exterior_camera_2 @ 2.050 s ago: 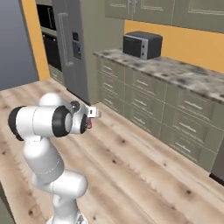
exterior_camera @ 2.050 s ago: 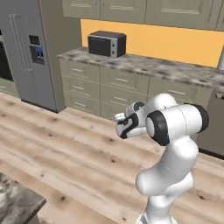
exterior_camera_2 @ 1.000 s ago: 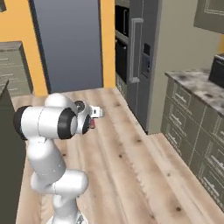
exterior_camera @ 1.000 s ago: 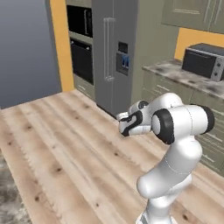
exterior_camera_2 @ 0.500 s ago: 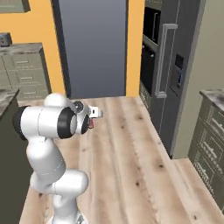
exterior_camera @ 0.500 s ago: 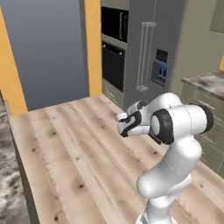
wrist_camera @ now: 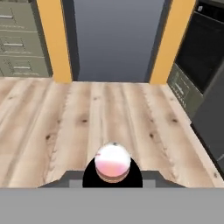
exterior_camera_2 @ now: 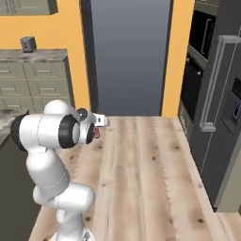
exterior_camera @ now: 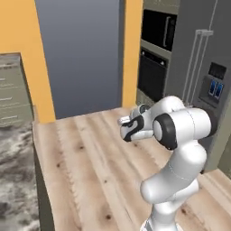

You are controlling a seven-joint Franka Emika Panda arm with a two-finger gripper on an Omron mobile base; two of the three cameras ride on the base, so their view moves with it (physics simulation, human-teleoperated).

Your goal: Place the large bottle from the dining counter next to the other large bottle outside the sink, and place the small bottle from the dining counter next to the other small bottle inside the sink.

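Note:
My gripper (exterior_camera_2: 97, 128) is held in front of the folded arm at chest height, shut on a small item with a red patch (exterior_camera_2: 96, 133). In the hand view it is a rounded pink-white top (wrist_camera: 113, 160) on a dark body between the fingertips. It appears to be the small bottle. My gripper (exterior_camera: 124, 122) also shows as a pale tip ahead of the forearm in the left base view. A corner of the mottled stone dining counter (exterior_camera: 16, 171) lies at the lower left. The sink and the large bottles are out of view.
A wood-plank floor (wrist_camera: 109, 113) stretches ahead to a grey doorway (exterior_camera_2: 129, 56) between orange walls. A dark wall oven (exterior_camera: 155, 54) and a steel fridge (exterior_camera: 205, 85) stand on the right. Sage-green drawers (exterior_camera_2: 33, 84) under a stone top stand on the left.
The whole scene has swept sideways as the base turns: the microwave and its counter left the views, and the doorway and oven came further in. The arm's pose and its grip are unchanged.

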